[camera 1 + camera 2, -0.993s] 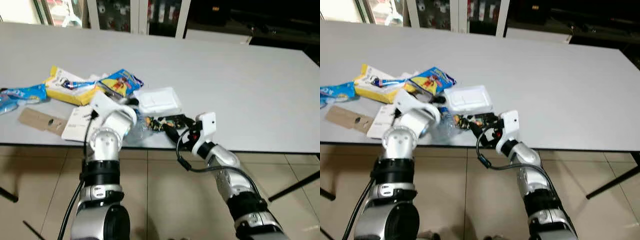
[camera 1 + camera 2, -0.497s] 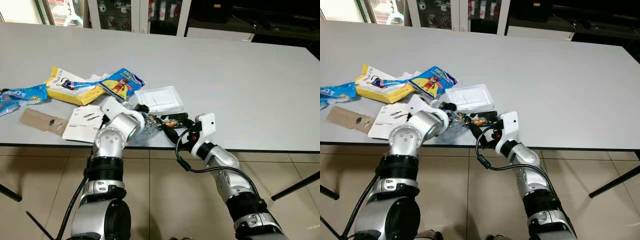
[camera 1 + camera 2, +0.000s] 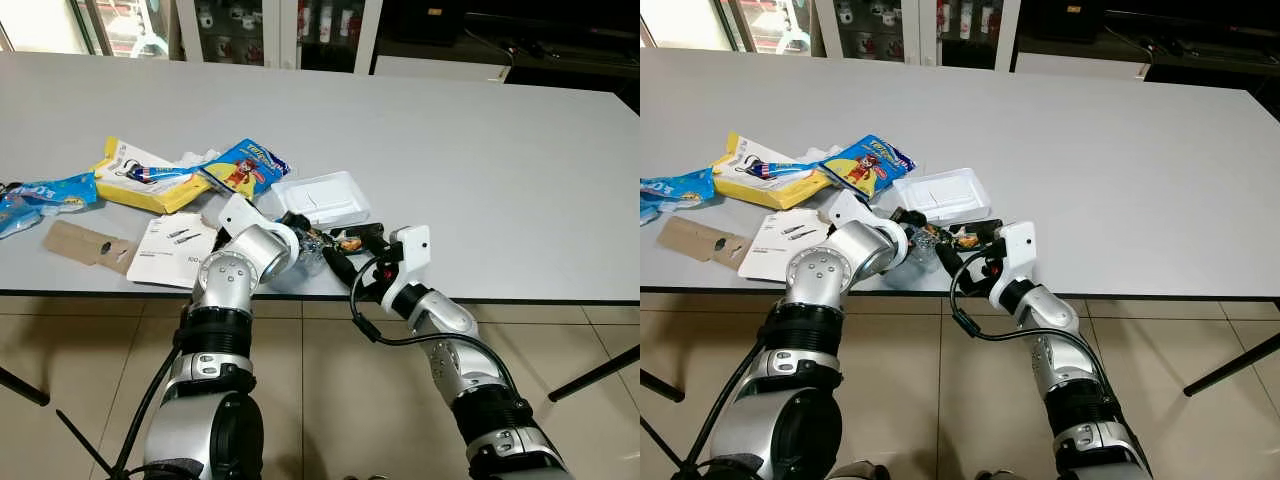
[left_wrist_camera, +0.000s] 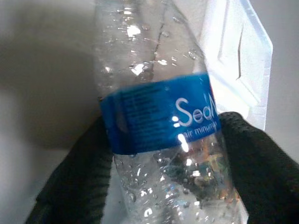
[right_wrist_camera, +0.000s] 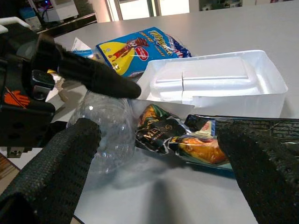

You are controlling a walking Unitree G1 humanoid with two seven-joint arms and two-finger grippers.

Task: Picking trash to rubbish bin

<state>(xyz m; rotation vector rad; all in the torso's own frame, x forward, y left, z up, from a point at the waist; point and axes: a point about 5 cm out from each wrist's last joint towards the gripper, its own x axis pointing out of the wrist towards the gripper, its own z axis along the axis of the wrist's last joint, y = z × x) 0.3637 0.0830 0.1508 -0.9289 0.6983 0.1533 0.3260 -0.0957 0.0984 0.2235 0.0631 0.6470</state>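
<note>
Trash sits in a spread along the near-left part of the grey table [image 3: 480, 150]; going left to right I see a blue wrapper [image 3: 40, 196] at the far left edge, brown cardboard [image 3: 85, 244], a yellow packet [image 3: 140, 178], a white leaflet [image 3: 175, 250], a blue snack bag [image 3: 245, 165], then the clear bottle [image 3: 305, 252], a dark snack wrapper [image 5: 182, 137] and a white foam tray [image 3: 322, 197]. My left gripper [image 4: 163, 154] is at the table's near edge with its two fingers either side of the bottle at the blue label; bottle looks held between them, though I can't confirm firm contact. Bottle is uncrushed, wet inside, lying roughly on its side, its long axis running across the left fingers. My right gripper [image 5: 159, 158] is just right of it, fingers spread wide, the dark wrapper lying between them and slightly ahead, touching the bottle. Left arm is clearly the nearer one for the bottle, right for the wrapper. I judge the grasp stage is on; no bin visible from here.
</note>
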